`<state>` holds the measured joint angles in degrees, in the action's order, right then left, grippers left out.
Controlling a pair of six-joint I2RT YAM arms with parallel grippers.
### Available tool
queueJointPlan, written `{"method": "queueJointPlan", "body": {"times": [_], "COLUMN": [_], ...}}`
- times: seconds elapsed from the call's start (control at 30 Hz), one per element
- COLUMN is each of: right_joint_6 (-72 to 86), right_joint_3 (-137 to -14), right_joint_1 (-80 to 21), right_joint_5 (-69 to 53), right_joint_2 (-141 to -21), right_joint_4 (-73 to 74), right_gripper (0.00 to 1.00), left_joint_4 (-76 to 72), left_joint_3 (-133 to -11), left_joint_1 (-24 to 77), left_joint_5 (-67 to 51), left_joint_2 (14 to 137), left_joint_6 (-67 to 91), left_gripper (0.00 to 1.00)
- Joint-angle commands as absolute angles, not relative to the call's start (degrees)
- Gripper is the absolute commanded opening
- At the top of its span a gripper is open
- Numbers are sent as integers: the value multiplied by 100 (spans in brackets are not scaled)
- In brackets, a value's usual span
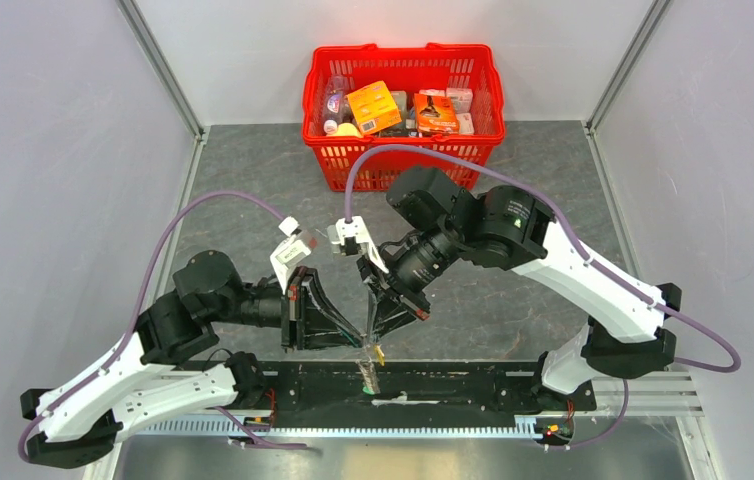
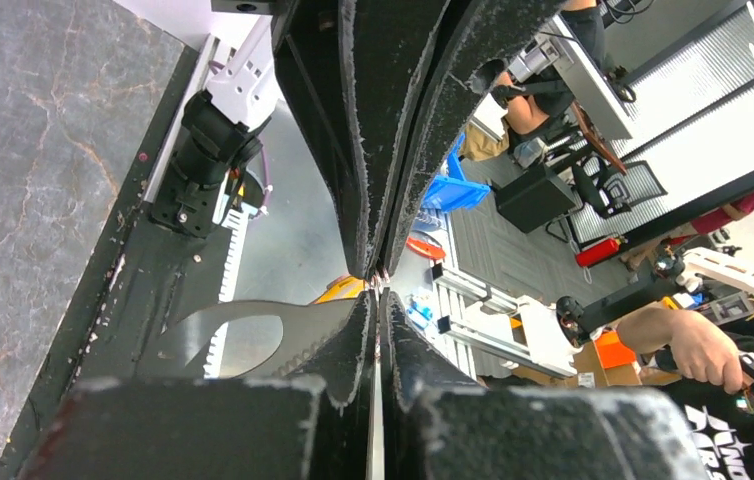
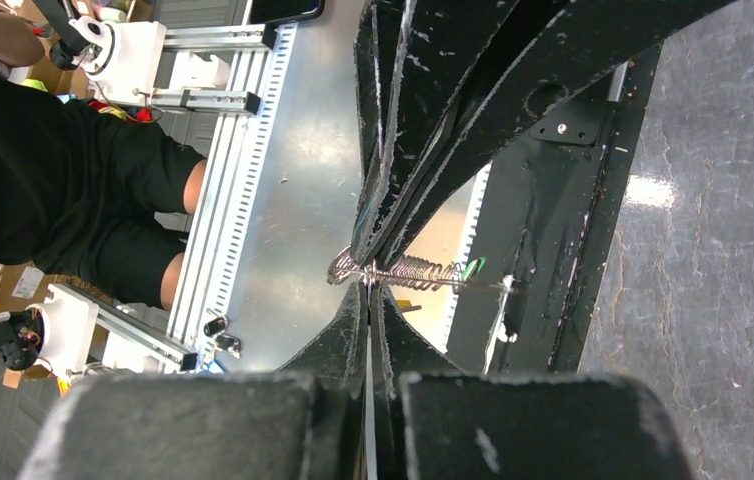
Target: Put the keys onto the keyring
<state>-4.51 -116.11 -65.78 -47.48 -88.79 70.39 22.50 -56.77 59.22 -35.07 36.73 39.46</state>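
From above, the left claw and the right claw meet tip to tip over the near edge of the tabletop. The keyring hangs straight below this meeting point, with its long axis pointing down and toward the arm bases. The yellow key is just under the right claw and the green key is at the low end. Both claws are equally near, and I cannot tell which one carries the weight.

In the left wrist view, the left claw shows only a thin slit between its jaws. A small metal glint sits at the tips, too small to name. A bit of the yellow key shows just left of the tips, and the rest is hidden.

In the right wrist view, the right claw is closed fully. The keyring lies crosswise at its tips and runs to the right, ending at the green key. The coil touches the tips, but I cannot tell whether it is pinched.
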Motion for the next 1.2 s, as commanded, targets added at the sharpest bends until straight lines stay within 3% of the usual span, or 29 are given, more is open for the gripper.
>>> {"method": "queueJointPlan", "body": {"times": [0.0, 0.47, 0.5, 0.57, 0.9, 1.17], "right_joint_6": [-501, -492, -492, -493, -472, -241], "right_joint_3": [-11658, -11610, -11606, -11601, -11542, -11268], "right_joint_1": [-6564, -6561, -6565, -6565, -6574, -6574], "right_joint_5": [-4832, -4781, -4780, -4781, -4834, -4571], "right_joint_2": [-8673, -8754, -8754, -8746, -8720, -8373], "right_joint_4": [6855, 6830, 6832, 6826, 6760, 6294], "right_gripper": [0, 0, 0, 0, 1, 33], "left_joint_4": [2158, 2101, 2101, 2105, 2025, 1833], "left_joint_3": [-5713, -5759, -5749, -5735, -5617, -5408], "left_joint_1": [5930, 5932, 5927, 5932, 5928, 5930], "left_joint_5": [-3692, -3683, -3689, -3695, -3270, -2789], "left_joint_2": [3621, 3674, 3679, 3702, 3509, 3042], "left_joint_6": [3981, 3990, 3990, 3966, 3782, 3700], "left_gripper": [3, 20, 17, 2, 2, 2]}}
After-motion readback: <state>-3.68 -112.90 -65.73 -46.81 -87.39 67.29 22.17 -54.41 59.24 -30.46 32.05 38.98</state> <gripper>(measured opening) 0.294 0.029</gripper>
